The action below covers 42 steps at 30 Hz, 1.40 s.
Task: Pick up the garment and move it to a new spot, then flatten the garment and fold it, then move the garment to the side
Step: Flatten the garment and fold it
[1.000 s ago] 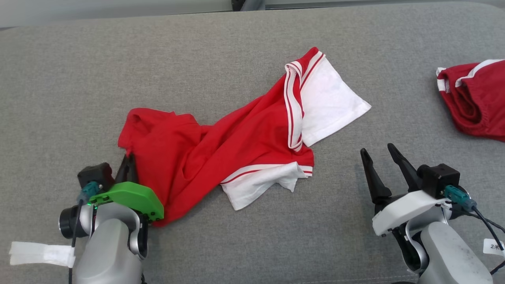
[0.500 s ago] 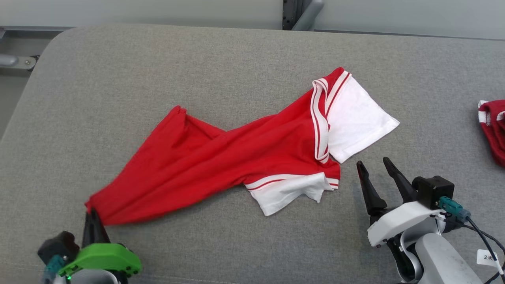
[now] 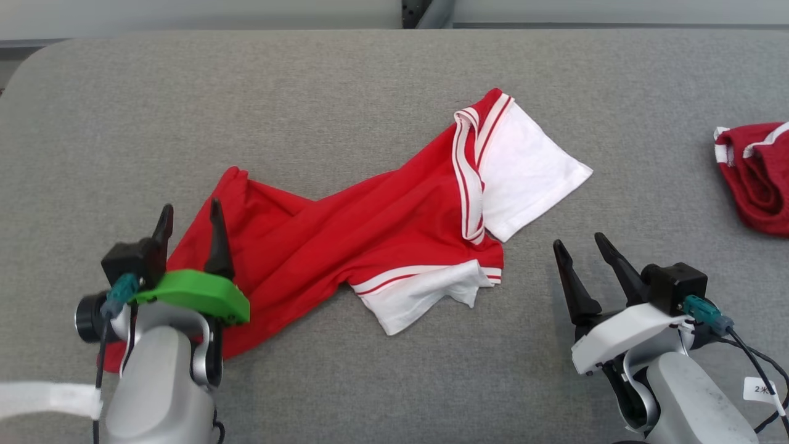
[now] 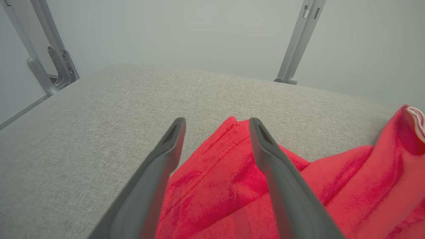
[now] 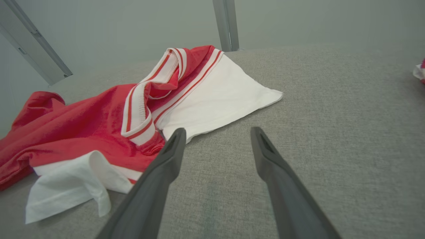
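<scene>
Lying crumpled across the middle of the grey padded bench (image 3: 370, 74), the shirt (image 3: 370, 228) runs on a slant from its near-left corner to its far-right end. It is red, with white sleeves and red-and-white striped trim. One sleeve (image 3: 530, 169) lies flat at the far-right end, and the other (image 3: 419, 296) is bunched along the near edge.

The left hand (image 3: 190, 207) is over the shirt's left part with its two fingers spread wide and nothing clamped between them. In the head view its right finger lies over red cloth and its left finger over bare bench. In the left wrist view a stitched hem of the shirt (image 4: 215, 159) shows in the gap between the fingers.

The right hand (image 3: 578, 240) is also wide open and empty. It sits over bare bench just right of the shirt, and in its wrist view the flat sleeve lies ahead and to the left.

A second red garment (image 3: 755, 179) lies bunched at the bench's right edge, well apart from the shirt.
</scene>
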### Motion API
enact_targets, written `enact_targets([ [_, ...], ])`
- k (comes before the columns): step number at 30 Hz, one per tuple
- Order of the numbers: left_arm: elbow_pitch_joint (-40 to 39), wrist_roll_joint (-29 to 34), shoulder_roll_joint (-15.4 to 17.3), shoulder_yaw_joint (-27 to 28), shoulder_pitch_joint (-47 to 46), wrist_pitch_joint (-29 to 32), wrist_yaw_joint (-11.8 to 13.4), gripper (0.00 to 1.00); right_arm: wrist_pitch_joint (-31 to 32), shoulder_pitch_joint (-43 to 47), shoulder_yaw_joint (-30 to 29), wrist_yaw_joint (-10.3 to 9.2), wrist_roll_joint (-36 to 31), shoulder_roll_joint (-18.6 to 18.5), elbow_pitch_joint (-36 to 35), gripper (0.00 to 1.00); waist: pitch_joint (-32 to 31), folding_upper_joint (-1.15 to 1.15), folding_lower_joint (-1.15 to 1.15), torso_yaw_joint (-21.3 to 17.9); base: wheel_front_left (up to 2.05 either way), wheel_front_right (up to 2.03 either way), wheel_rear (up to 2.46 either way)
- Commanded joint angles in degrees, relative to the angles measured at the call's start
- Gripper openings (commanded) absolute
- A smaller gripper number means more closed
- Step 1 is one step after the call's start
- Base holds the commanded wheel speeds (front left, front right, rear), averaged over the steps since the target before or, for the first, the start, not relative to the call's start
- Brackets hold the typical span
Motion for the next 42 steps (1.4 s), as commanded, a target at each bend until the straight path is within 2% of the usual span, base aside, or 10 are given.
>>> enact_targets([
  [1,4.0,1.4,1.4,-1.4,-5.3,0.1,-1.5,1.0,-0.1,-1.2,0.4,-0.05,0.1,-0.1,-0.2,1.0,2.0,0.0,0.0,-3.1,0.0,0.0,0.0],
  [8,15.6,2.3,3.4,-3.0,-15.4,3.8,-3.0,1.0,-0.1,-2.0,0.3,-0.05,0.4,-0.4,-0.3,1.0,4.3,0.0,0.0,-6.7,0.0,0.0,0.0],
  [17,29.4,1.5,5.6,-2.6,-22.0,11.4,-0.9,0.96,-0.1,-2.5,0.2,-0.05,0.3,0.2,-0.6,1.0,5.7,0.0,0.0,-8.8,0.0,0.0,0.0],
  [18,30.7,1.3,5.5,-2.8,-22.3,11.1,-1.2,0.0,-0.1,-2.7,0.0,-0.05,0.3,0.2,-0.6,1.0,5.7,0.0,0.0,-8.7,0.0,0.0,0.0],
  [28,27.9,0.7,7.5,-2.3,-28.8,1.6,-2.5,0.0,-0.1,-3.9,0.7,-0.05,0.5,0.5,-1.3,1.0,7.0,0.0,0.0,-9.0,0.0,0.0,0.0],
  [36,20.2,2.7,14.6,-1.4,-37.1,-0.1,-3.9,0.0,-0.1,-5.5,0.9,-0.05,1.0,0.7,-2.0,1.0,11.2,0.0,0.0,-12.4,0.0,0.0,0.0],
  [38,19.0,2.8,15.8,-0.5,-37.6,-0.1,-2.8,0.0,-0.1,-5.9,0.9,-0.05,0.9,0.7,-2.2,1.0,12.2,0.0,0.0,-13.1,0.0,0.0,0.0],
  [39,19.7,3.1,16.1,-0.2,-36.9,0.0,-2.3,0.36,-0.1,-6.0,1.0,-0.05,1.0,0.8,-2.2,1.0,12.4,0.0,0.0,-13.4,0.0,0.0,0.0],
  [40,21.1,2.6,16.4,0.3,-36.5,0.1,-2.0,1.0,-0.1,-6.0,1.1,-0.05,1.0,0.9,-2.1,1.0,12.5,0.0,0.0,-13.7,0.0,0.0,0.0],
  [42,21.9,2.0,16.5,1.4,-36.4,0.0,-0.9,1.0,-0.1,-6.1,0.9,-0.05,1.1,0.9,-2.0,1.0,12.6,0.0,0.0,-13.9,0.0,0.0,0.0],
])
